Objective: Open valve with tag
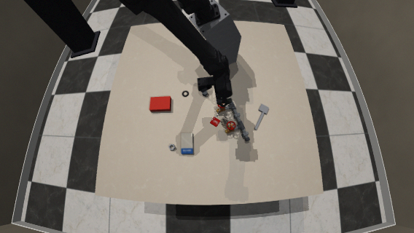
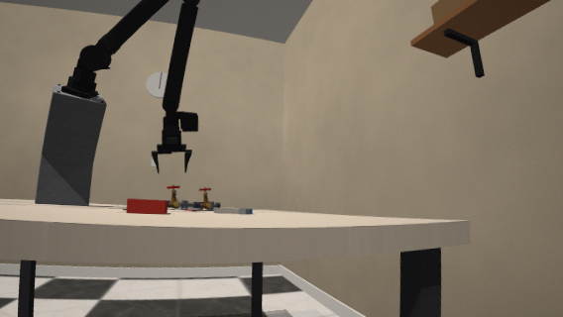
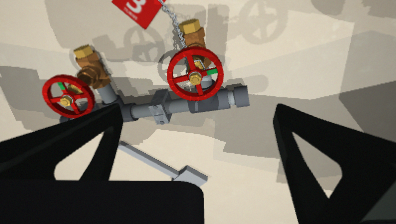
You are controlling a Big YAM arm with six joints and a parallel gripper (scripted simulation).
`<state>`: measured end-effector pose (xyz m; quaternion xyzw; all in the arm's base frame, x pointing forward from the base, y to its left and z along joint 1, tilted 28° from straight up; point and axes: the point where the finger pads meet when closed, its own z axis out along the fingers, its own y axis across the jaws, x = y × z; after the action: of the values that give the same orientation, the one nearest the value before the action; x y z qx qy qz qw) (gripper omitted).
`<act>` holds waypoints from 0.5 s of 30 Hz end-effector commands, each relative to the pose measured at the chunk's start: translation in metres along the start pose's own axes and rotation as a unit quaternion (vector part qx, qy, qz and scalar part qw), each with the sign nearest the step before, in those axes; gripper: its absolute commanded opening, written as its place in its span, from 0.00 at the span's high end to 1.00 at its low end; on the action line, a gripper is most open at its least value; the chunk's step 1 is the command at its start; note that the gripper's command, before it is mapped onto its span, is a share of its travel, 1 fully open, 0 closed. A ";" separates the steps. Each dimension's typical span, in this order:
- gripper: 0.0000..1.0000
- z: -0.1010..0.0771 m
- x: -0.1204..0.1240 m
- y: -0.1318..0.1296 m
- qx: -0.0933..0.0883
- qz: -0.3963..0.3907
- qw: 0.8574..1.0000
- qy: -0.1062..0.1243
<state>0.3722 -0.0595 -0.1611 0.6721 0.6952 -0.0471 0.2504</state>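
Two brass valves with red handwheels sit on one grey pipe (image 3: pixel 175 105). The tagged valve (image 3: pixel 195 75) has a chain running to a red tag (image 3: pixel 137 10) marked 3. The other valve (image 3: pixel 67 97) stands at the left of the wrist view. My gripper (image 3: pixel 198 112) is open and empty, hovering above the tagged valve, with a finger on either side of it and clear air between. From above, the gripper (image 1: pixel 222 102) partly hides the tagged valve (image 1: pixel 220 107); the tag (image 1: pixel 215 121) and the other valve (image 1: pixel 231 126) show beside it. From the side, the gripper (image 2: pixel 171 165) hangs well above the left handwheel (image 2: pixel 172 188).
A red block (image 1: pixel 160 103) lies to the left, with a black ring (image 1: pixel 185 93) near it. A white and blue box (image 1: pixel 186 143) and a small nut (image 1: pixel 172 147) lie in front. A grey hammer-like tool (image 1: pixel 262 116) lies right of the pipe.
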 end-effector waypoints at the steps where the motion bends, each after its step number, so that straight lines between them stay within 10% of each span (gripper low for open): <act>1: 0.00 -0.004 -0.002 0.014 -0.019 0.018 1.000 -0.003; 15: 0.00 0.019 -0.001 0.004 -0.006 0.006 1.000 -0.002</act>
<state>0.3774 -0.0668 -0.1698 0.6803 0.6863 -0.0452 0.2534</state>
